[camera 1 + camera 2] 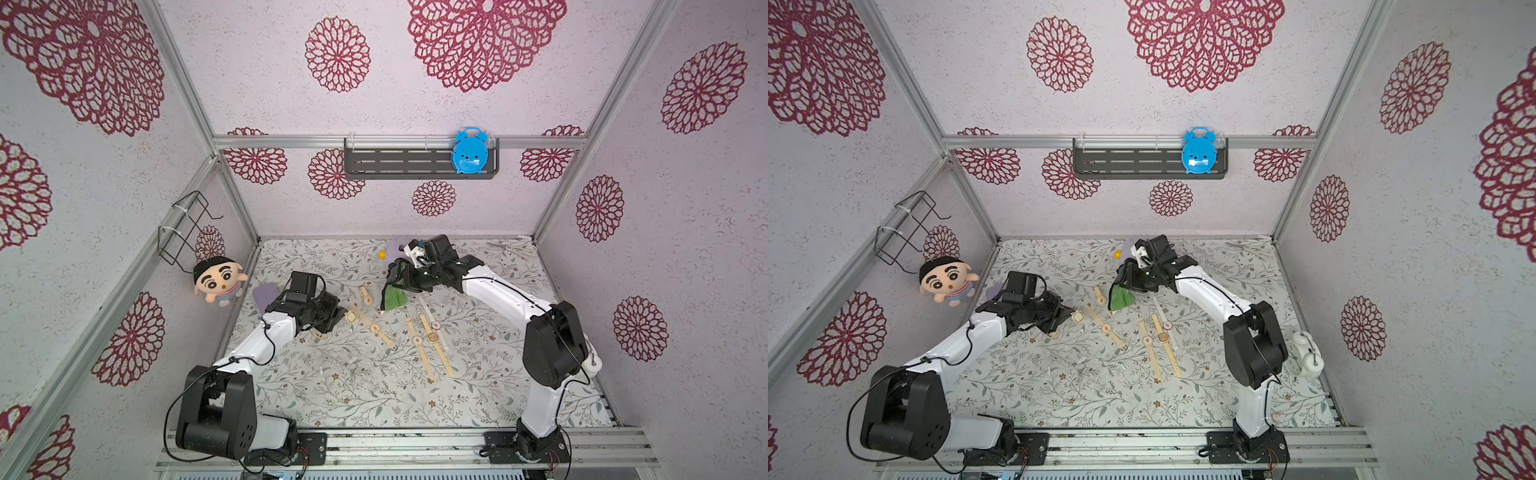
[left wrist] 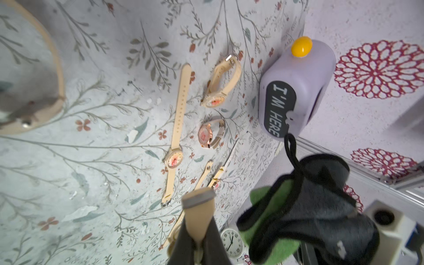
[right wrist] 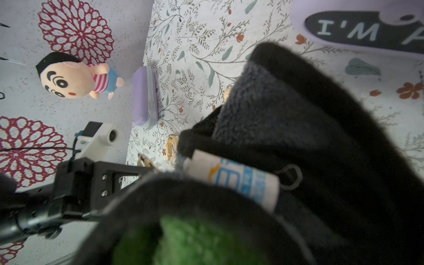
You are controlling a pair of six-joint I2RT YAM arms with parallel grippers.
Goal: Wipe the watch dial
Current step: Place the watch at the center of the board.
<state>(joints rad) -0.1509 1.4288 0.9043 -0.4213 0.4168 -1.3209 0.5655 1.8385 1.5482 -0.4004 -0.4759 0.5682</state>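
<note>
The left tool (image 1: 338, 314) is gripping the beige-strapped square-dial wristwatch (image 1: 351, 316) over the floral table (image 1: 353, 395). The right tool (image 1: 401, 277) is clamping a green-and-black fleece cloth (image 1: 394, 298), near the dial but apart from it.

Plush doll (image 1: 218, 280), blue clock (image 1: 469, 150)

The left arm (image 1: 266, 334) and right arm (image 1: 498, 295) share one build: glossy white link shells between bulky matte black joint housings; a thin black cable (image 1: 273, 347) loops along each; the left shoulder housing (image 1: 232, 428) is dotted with what look like small holes; the left gripper (image 1: 338, 314) has a black bracket with two silver screws (image 3: 104, 177) and a white camera mount (image 3: 101, 137).
</note>
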